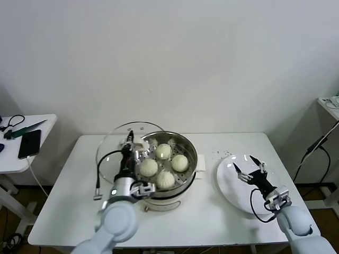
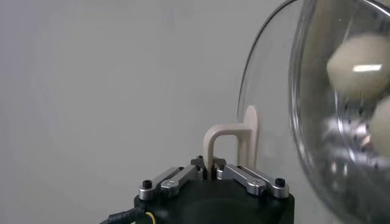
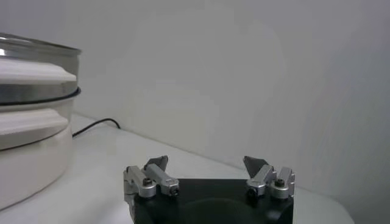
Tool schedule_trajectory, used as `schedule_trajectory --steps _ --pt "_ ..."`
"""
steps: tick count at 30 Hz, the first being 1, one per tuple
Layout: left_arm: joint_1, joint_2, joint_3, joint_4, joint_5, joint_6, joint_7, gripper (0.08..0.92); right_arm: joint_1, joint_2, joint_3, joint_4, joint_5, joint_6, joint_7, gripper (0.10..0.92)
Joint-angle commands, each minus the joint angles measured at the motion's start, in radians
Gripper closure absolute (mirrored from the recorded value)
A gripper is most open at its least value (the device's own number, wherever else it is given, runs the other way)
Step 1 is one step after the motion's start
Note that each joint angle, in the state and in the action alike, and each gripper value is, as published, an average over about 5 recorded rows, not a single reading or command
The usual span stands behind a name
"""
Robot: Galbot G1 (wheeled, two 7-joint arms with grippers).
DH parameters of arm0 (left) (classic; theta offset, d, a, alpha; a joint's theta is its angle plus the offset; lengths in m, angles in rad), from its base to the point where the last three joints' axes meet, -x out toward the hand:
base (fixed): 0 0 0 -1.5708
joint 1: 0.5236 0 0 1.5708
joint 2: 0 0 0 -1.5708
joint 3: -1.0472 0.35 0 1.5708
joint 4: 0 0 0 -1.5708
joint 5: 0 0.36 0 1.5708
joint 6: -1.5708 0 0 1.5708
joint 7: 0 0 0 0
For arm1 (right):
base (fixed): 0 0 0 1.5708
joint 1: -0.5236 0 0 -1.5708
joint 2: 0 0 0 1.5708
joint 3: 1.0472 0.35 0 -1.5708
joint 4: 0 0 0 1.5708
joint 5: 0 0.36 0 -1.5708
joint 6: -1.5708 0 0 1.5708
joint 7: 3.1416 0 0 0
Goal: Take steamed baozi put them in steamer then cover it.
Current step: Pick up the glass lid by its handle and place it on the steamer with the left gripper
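Cream plastic sits pinched in my left gripper [image 2: 211, 172]: the jaws are closed on the arched handle [image 2: 234, 145] of the clear glass lid [image 1: 117, 142], which I hold tilted on edge at the left side of the steamer [image 1: 186, 147]. The pot's open mouth lies to my right, so the lid has to swing that way and flatten out before it can seat on the rim; the left arm is plainly the nearer one. All four steamed baozi [image 1: 149, 168] already rest on the perforated tray inside. My right gripper [image 1: 250, 173] hovers with jaws spread wide and empty over the white plate [image 1: 229, 185], well right of the pot. Nothing stands between lid and rim, though the buns' tops sit fairly high, I judge.
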Motion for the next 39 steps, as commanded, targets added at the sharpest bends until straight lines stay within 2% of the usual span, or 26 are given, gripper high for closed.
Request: schedule_trajectory --steps 1,7,19,39 --pt "-0.133 -0.196 0.135 0.152 0.081 0.048 0.062 0.848 -0.021 -0.002 0.042 -0.014 -0.003 0.008 -0.009 0.203" --pt "-0.119 -0.204 0.136 0.182 0.072 0.048 0.046 0.848 -0.033 -0.003 0.060 -0.020 -0.003 0.017 -0.020 0.203" --pt "-0.089 -0.206 0.117 0.202 0.124 0.048 0.095 0.848 -0.038 0.003 0.067 -0.023 -0.011 0.023 -0.027 0.203" --pt "-0.086 -0.212 0.119 0.219 0.124 0.048 0.087 0.848 -0.039 0.007 0.077 -0.033 -0.018 0.032 -0.036 0.203"
